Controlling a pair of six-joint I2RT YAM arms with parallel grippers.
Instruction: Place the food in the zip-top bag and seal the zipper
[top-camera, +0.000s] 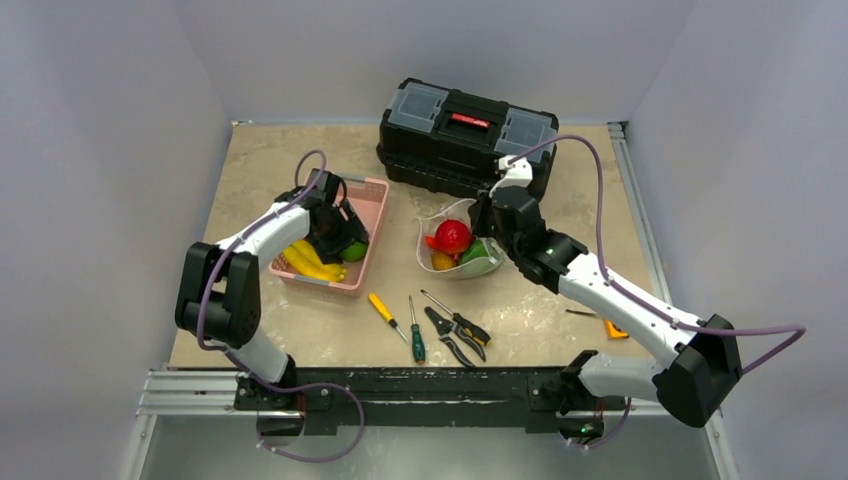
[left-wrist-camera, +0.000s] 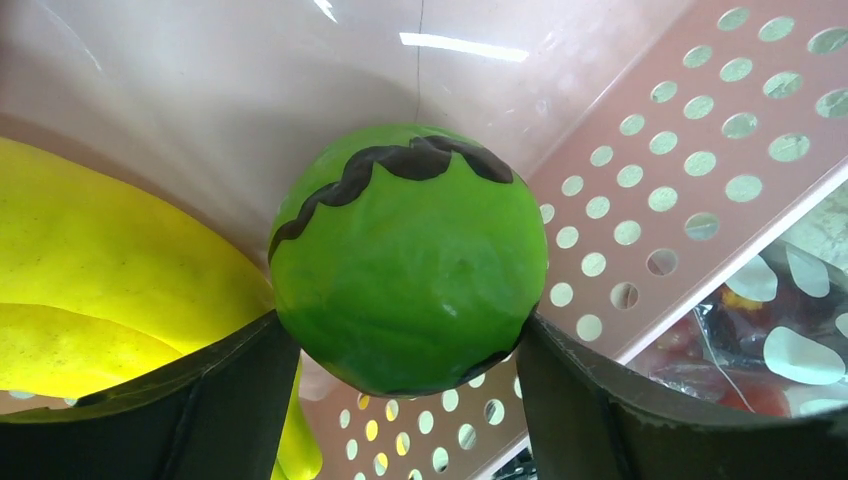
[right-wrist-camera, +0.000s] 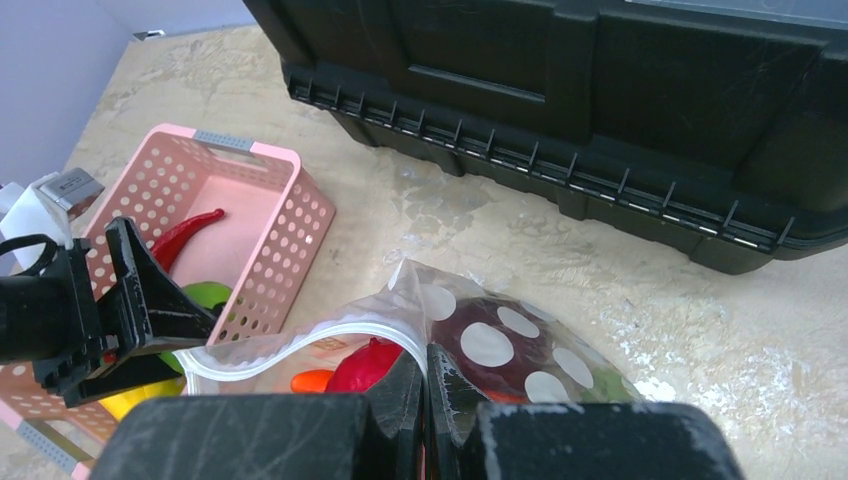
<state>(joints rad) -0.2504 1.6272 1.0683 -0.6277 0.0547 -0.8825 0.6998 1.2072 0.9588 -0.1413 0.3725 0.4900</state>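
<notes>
Top external view, nearest my arm bases: a yellow-handled screwdriver (top-camera: 381, 308), a green-handled screwdriver (top-camera: 417, 345) and a pair of pliers (top-camera: 455, 335) lie side by side on the table (top-camera: 260, 160). Past them on the left sits the pink basket (top-camera: 368, 190), and my left end effector (left-wrist-camera: 400, 330) is down inside it. On the left wrist view its jaws are clamped on either side of a green toy fruit (left-wrist-camera: 408, 260) with a dark wavy line, and the yellow bananas (top-camera: 312, 262) lie just beside it. I cannot tell whether the fruit is off the basket floor. A red chilli (right-wrist-camera: 190, 232) lies at the basket's far end. Right of the basket, the zip-top bag (top-camera: 430, 218) rests on the table with its mouth open, holding a red piece (top-camera: 453, 236), an orange piece (top-camera: 441, 261) and a green piece (top-camera: 474, 252). My right end effector (right-wrist-camera: 425, 365) is pinched tight on the bag's rim at the zipper (right-wrist-camera: 300, 340), which curves off toward the basket. Farthest back stands a black toolbox (top-camera: 465, 135), just behind the bag.
</notes>
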